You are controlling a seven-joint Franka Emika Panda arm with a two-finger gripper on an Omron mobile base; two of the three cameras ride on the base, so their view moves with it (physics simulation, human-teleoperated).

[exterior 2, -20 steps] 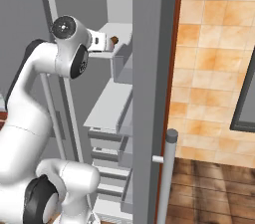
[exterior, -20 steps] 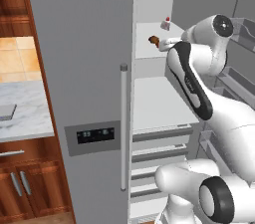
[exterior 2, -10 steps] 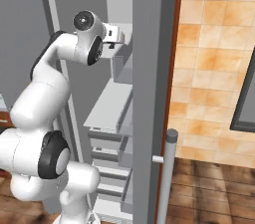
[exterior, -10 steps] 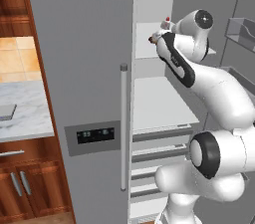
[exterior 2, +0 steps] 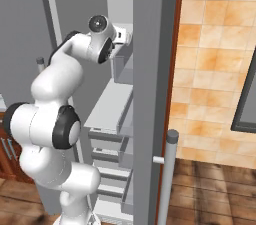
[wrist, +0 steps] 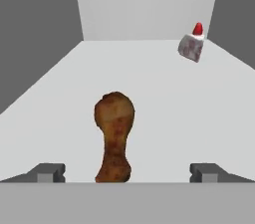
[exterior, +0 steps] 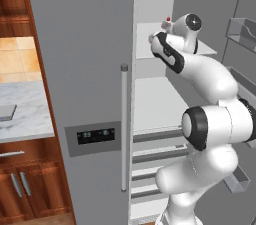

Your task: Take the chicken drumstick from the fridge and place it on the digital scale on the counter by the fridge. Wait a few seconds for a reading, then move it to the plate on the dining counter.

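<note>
Gripper [wrist: 126, 173] open wide, pushed further into the fridge [exterior: 95, 69] than a second ago, arm now stretched along the upper shelf [wrist: 164, 103]. Between the two finger tips [wrist: 49, 172], touching neither: one chicken drumstick [wrist: 114, 136], lying lengthwise on that shelf, fat end away. Further back to the right, well apart: one small white red-topped item [wrist: 192, 45].

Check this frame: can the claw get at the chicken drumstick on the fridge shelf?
Probably yes. The open claw has the chicken drumstick lying between its fingertips, with bare shelf around it; the red-topped item sits well behind.
</note>
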